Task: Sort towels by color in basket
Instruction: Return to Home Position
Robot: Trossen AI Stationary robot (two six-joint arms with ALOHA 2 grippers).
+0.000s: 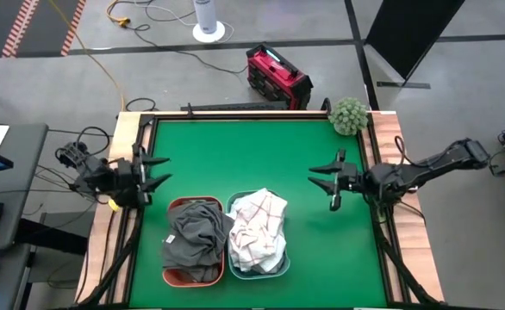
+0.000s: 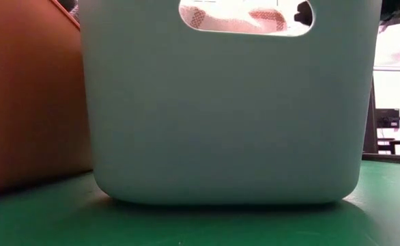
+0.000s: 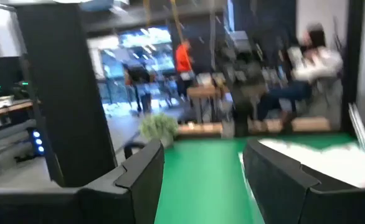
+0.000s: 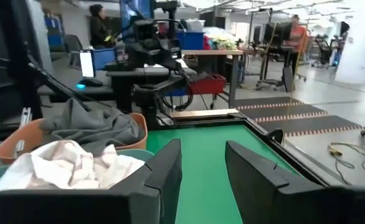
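Note:
Two baskets stand side by side near the table's front edge. The rust-orange basket (image 1: 173,274) holds crumpled dark grey towels (image 1: 194,238). The pale teal basket (image 1: 280,269) holds white towels with thin red check lines (image 1: 258,226). In the low view a checked towel (image 2: 234,17) shows through the teal basket's handle hole. My left gripper (image 1: 159,170) is open over the table's left edge, with nothing between its fingers. My right gripper (image 1: 326,185) is open at the table's right side, right of the teal basket, also empty. Its wrist view shows the grey towels (image 4: 89,127) and white towels (image 4: 64,165).
A round green plant sits at the table's far right corner. A red case (image 1: 277,77) lies on the floor beyond the far edge. Bare green table (image 1: 244,155) lies between the arms and behind the baskets. People sit in the room behind.

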